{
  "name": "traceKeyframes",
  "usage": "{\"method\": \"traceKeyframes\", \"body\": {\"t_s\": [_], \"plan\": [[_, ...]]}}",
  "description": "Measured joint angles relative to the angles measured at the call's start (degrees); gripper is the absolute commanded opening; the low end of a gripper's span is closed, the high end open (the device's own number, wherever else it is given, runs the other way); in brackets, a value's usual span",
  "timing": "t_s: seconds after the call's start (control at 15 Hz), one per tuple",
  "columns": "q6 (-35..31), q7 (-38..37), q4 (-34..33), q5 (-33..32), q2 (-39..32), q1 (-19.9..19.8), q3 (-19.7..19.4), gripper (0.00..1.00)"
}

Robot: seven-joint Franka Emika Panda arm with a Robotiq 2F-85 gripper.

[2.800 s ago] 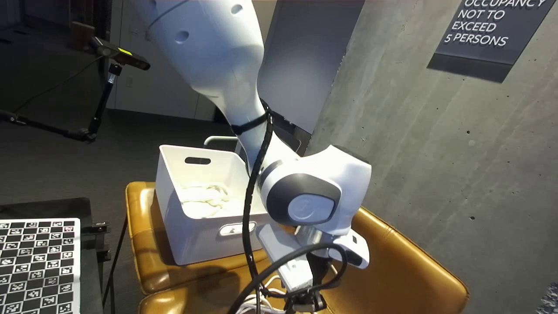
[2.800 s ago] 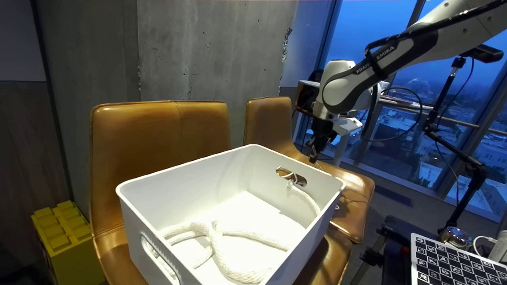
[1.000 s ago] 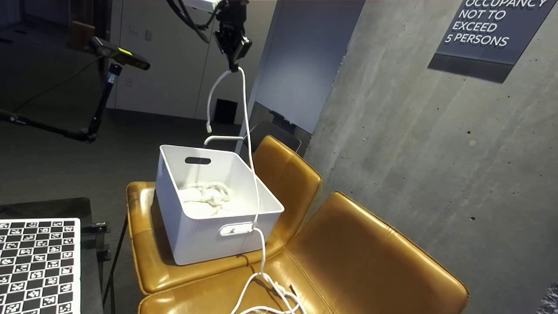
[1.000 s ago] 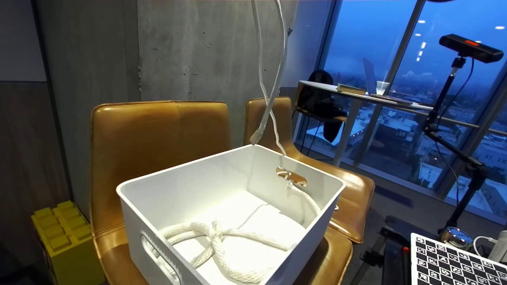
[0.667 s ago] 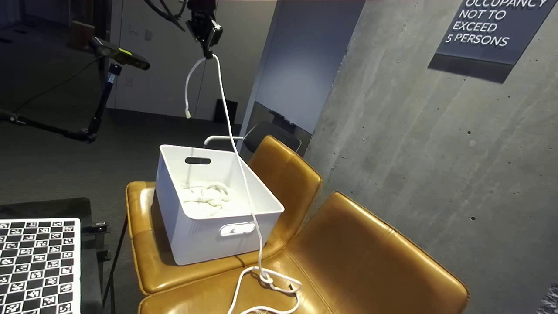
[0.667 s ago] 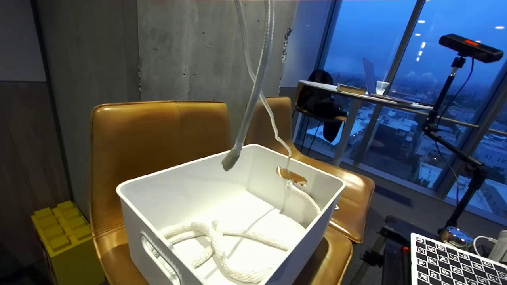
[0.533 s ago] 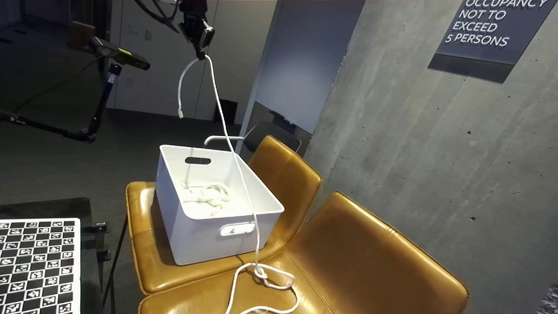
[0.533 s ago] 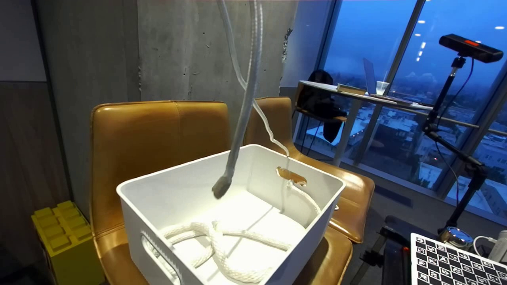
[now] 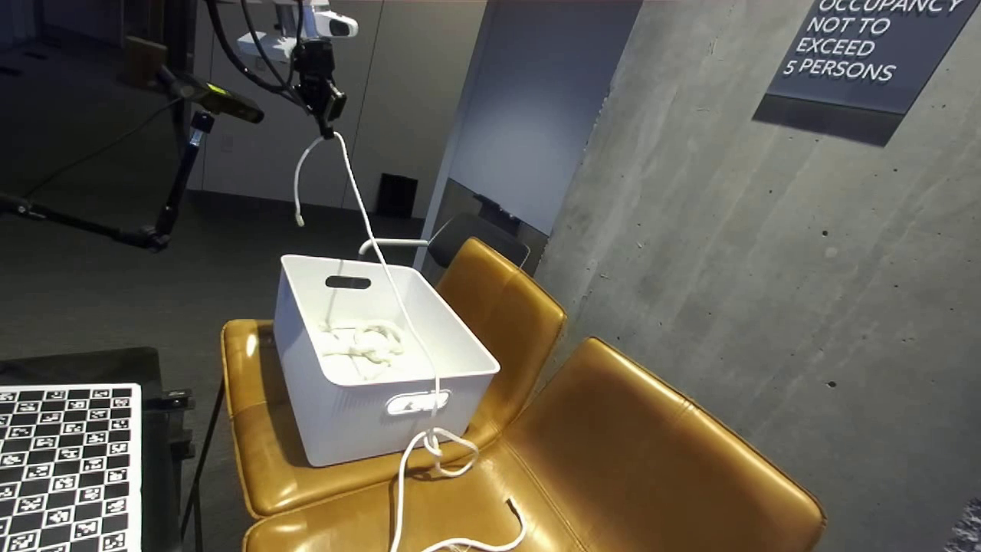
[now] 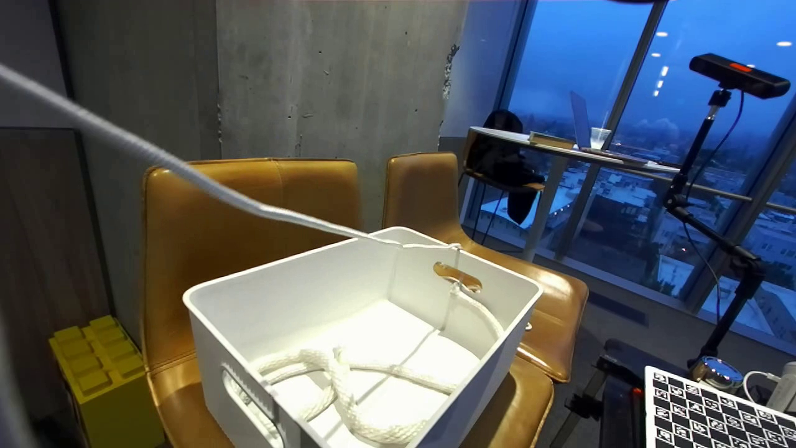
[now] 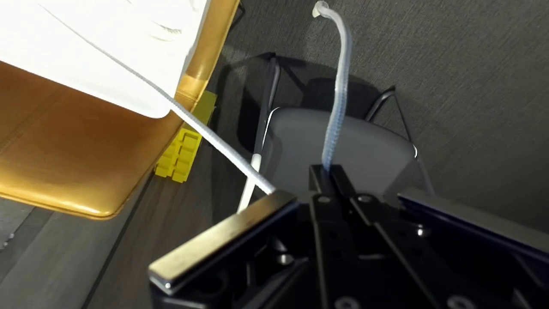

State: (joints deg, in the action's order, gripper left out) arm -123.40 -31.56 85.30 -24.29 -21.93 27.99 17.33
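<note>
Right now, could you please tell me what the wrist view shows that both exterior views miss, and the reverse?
Only the wrist view shows, from above, the rounded grey chair seat. Only the exterior views show the flat black-and-white checkered board. All three share the white braided rope, the white rectangular plastic bin and the tan leather chair beneath it.

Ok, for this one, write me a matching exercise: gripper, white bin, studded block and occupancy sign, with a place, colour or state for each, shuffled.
1. gripper
2. white bin
3. studded block
4. occupancy sign

A. yellow
B. on the concrete wall
C. closed on the white rope
D. on a tan chair

Pairs: 1-C, 2-D, 3-A, 4-B
</note>
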Motion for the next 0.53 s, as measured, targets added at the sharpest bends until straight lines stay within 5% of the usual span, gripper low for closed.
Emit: {"method": "traceKeyframes", "body": {"t_s": [0.53], "plan": [[7.0,-2.0,-21.1,0.6,-16.5,11.2,-6.1,0.01]]}}
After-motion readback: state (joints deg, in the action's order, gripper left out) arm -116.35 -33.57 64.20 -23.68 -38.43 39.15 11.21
